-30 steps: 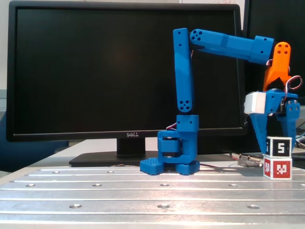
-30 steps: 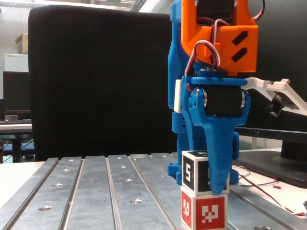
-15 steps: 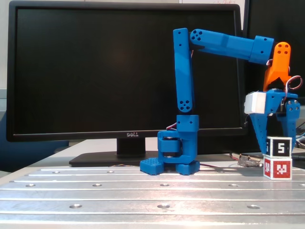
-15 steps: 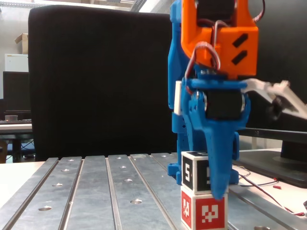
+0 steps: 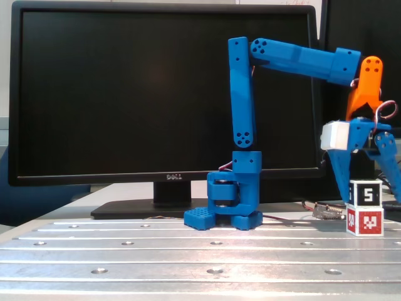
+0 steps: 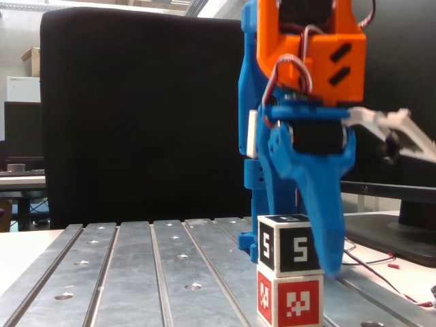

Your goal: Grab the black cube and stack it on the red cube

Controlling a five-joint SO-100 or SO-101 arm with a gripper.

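The black cube (image 5: 365, 192) with a white "5" on its faces sits squarely on top of the red cube (image 5: 364, 222) at the right of the metal table; the stack also shows in the other fixed view, black cube (image 6: 289, 245) over red cube (image 6: 289, 300). My gripper (image 5: 371, 199) is lowered around the black cube with its jaws spread open. One blue finger (image 5: 341, 179) stands left of the cube with a gap, the other at the frame's right edge. In the other fixed view a blue finger (image 6: 320, 218) stands just beside the cube.
The arm's blue base (image 5: 229, 210) stands mid-table on the slotted aluminium plate (image 5: 156, 251). A Dell monitor (image 5: 125, 94) fills the back. A metal connector with red wires (image 5: 327, 211) lies just left of the stack.
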